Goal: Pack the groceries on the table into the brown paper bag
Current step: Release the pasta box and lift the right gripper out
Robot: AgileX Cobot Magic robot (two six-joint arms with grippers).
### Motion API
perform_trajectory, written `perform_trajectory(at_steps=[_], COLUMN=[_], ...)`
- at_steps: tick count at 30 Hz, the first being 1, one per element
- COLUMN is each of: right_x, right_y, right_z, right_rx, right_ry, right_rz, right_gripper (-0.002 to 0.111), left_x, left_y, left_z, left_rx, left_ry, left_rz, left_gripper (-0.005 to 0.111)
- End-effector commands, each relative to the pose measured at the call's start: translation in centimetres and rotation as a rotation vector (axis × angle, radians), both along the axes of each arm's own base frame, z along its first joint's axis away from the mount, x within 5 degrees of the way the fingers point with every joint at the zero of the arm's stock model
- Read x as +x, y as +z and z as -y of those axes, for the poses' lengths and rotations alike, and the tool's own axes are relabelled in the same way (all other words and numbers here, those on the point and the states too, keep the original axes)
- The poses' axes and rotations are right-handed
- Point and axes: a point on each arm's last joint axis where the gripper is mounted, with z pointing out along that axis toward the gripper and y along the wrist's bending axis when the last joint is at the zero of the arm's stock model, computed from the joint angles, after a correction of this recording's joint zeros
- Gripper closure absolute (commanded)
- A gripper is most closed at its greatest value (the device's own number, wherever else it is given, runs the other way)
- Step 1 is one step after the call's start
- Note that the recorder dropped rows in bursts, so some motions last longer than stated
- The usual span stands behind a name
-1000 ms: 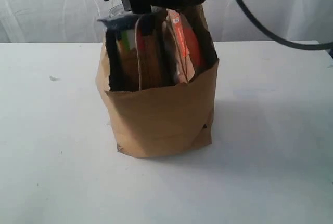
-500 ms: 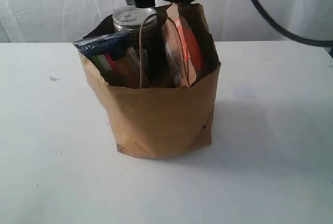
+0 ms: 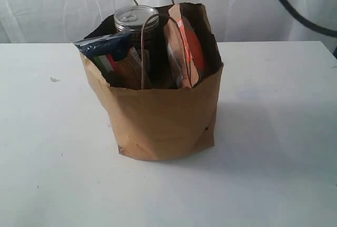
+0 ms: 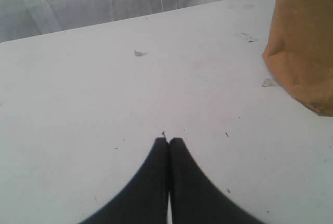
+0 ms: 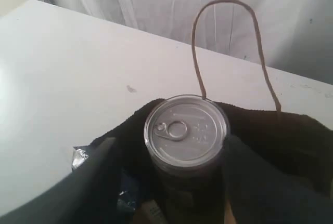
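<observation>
Exterior view centre: dark pull-tab metal can sits upright in the tall brown paper bag, seemingly released, right tool spread open above, left tool closed, idle.

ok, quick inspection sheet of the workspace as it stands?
Surface: white table, matte, a few specks.
Job's things: brown paper bag upright; can, spaghetti pack and pouch stick out of its top; other groceries not visible.
Clutter: small scrap left of the bag.
Grippers: left gripper jaws shut, empty, over the table; right gripper jaws open either side of the can.
Cables: black cable upper right.
Surroundings: white curtain behind.
</observation>
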Motion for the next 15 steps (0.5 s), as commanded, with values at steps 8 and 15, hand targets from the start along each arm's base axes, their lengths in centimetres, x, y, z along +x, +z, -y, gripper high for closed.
perform_trajectory(at_steps=[8, 15], right_x=[-3.7, -7.5], right_y=[2.9, 3.3], right_z=[3.9, 7.2], right_rx=[0.061, 0.126], right_ry=[0.003, 0.011], right_rz=[0.100, 0.112], right_gripper=[0.094, 0.108], left_x=[0.0, 0.0], left_y=[-0.1, -0.1], left_z=[0.0, 0.0], left_rx=[-0.003, -0.003], left_ry=[0.003, 0.003], left_rz=[0.003, 0.003], left_gripper=[0.107, 0.107])
